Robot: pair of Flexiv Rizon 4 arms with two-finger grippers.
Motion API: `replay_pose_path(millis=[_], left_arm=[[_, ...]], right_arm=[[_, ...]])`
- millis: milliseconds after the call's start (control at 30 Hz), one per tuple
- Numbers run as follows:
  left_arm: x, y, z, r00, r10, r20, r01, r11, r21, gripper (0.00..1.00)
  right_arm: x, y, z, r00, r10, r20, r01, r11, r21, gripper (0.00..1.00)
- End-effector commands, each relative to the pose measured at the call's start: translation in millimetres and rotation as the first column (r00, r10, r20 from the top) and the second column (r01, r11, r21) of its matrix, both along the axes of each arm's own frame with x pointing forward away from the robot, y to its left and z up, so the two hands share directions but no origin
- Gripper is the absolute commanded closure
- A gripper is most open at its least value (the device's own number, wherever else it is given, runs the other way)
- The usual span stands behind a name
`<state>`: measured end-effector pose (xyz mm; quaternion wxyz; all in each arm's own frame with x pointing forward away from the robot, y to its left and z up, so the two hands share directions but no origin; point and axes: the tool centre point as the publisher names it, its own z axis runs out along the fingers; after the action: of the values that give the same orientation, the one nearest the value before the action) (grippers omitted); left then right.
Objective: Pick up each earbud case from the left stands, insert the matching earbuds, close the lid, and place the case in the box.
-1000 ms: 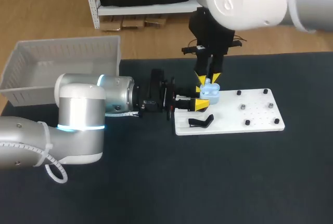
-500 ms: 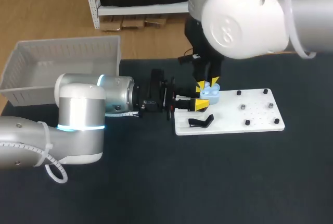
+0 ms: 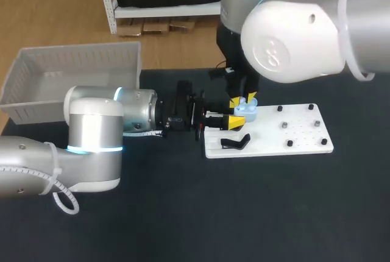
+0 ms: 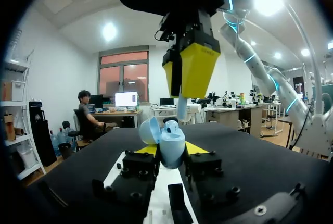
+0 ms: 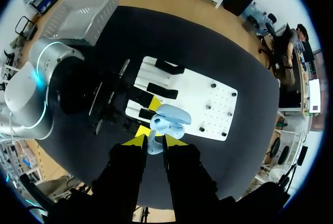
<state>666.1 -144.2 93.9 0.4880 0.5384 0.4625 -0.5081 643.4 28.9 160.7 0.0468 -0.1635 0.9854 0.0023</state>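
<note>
A light-blue earbud case (image 3: 247, 111) with its lid open is held just above the white stand board (image 3: 292, 133). My left gripper (image 3: 239, 116) is shut on its sides; in the left wrist view the case (image 4: 170, 139) sits between the yellow tips of that gripper (image 4: 171, 151). My right gripper (image 3: 242, 100) hangs directly over the case, shut on a light-blue earbud (image 5: 153, 148). The earbud's stem (image 4: 181, 112) reaches down to the open case (image 5: 170, 119).
A grey basket (image 3: 73, 61) stands at the far left of the table. A black part (image 3: 234, 142) lies on the board's near left end, and small pegs (image 3: 284, 125) dot its right half. In the right wrist view a black part rests on the board.
My right gripper has come down a little with the earbud, closer to the open case. The left arm and the case have stayed still.
</note>
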Motion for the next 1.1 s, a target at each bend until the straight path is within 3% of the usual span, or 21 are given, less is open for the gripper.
replay_pose_path(millis=[33,1100], left_arm=[[-1.3,0,-0.6,1.0,0.006,0.002,-0.006,1.0,-0.002,1.0],[-1.3,0,-0.6,1.0,0.006,0.002,-0.006,1.0,-0.002,1.0]], right_arm=[[-0.5,1,-3,1.0,-0.002,0.004,0.002,1.0,-0.003,1.0],[10.8,-3,-15,0.999,-0.033,-0.008,0.033,0.999,-0.029,1.0]])
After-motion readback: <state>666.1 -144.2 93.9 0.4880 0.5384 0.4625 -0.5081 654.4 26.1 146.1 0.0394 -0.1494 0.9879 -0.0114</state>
